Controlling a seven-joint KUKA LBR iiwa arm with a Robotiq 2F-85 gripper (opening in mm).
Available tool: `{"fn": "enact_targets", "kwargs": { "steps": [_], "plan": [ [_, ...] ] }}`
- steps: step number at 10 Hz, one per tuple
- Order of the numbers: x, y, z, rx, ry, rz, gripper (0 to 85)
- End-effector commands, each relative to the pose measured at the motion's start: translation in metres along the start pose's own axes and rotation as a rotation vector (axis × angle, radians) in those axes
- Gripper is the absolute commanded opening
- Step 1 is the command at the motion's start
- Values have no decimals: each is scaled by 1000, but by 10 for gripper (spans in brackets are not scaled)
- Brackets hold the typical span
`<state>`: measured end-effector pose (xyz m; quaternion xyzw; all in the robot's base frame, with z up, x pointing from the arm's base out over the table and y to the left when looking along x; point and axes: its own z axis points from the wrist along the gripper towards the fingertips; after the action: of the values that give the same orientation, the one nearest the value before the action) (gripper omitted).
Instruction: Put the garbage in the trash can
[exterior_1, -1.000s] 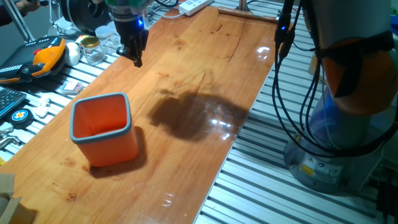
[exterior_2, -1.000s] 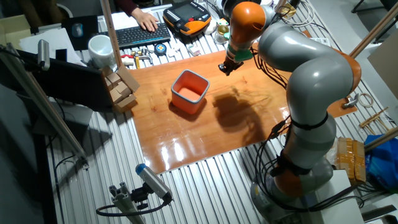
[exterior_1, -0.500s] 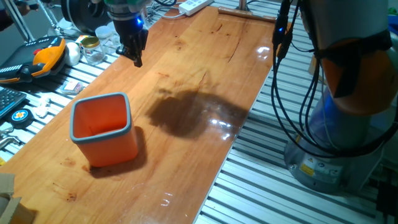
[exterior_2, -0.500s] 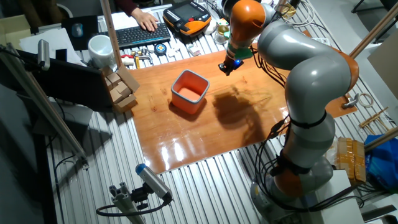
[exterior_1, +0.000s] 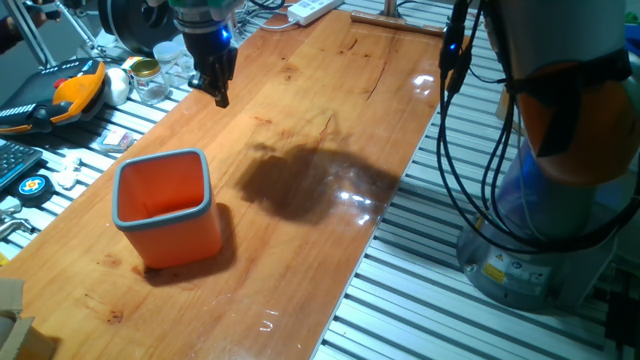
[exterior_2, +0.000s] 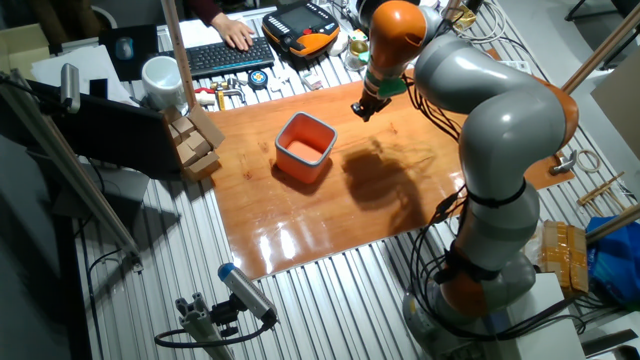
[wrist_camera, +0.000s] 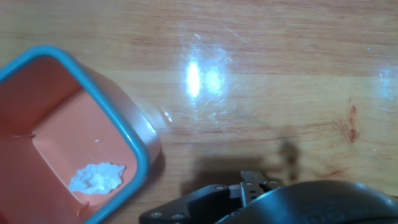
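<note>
The trash can (exterior_1: 160, 160) is an orange rounded-square bin with a grey rim, standing on the wooden table; it also shows in the other fixed view (exterior_2: 305, 147). In the hand view the garbage (wrist_camera: 96, 177), a small crumpled white wad, lies on the bottom of the trash can (wrist_camera: 134, 146). My gripper (exterior_1: 218, 92) hangs above the table, beyond the trash can and apart from it, with nothing in it; it also shows in the other fixed view (exterior_2: 362, 110). Its fingertips show at the bottom of the hand view. The jaws are closed together.
An orange-and-black tool (exterior_1: 70, 90), a white egg-shaped ball (exterior_1: 118, 88) and clear glass jars (exterior_1: 150, 80) lie off the table's far left edge. A keyboard (exterior_2: 225, 55), a white mug (exterior_2: 160, 75) and wooden blocks (exterior_2: 195, 140) stand nearby. The arm's base (exterior_1: 540, 240) is at the right.
</note>
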<state>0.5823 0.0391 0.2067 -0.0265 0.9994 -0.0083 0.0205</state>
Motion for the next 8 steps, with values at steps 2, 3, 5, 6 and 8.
{"fn": "enact_targets", "kwargs": {
  "steps": [2,3,5,6,8],
  "plan": [
    [1,-2,-1,-3,-5,3,0],
    [1,-3,-2,-11,-9,2,0],
    [3,-3,-2,-5,-16,-26,0],
    [3,-4,-2,-4,-13,-32,0],
    [4,-10,3,3,-22,-45,0]
  ]
}}
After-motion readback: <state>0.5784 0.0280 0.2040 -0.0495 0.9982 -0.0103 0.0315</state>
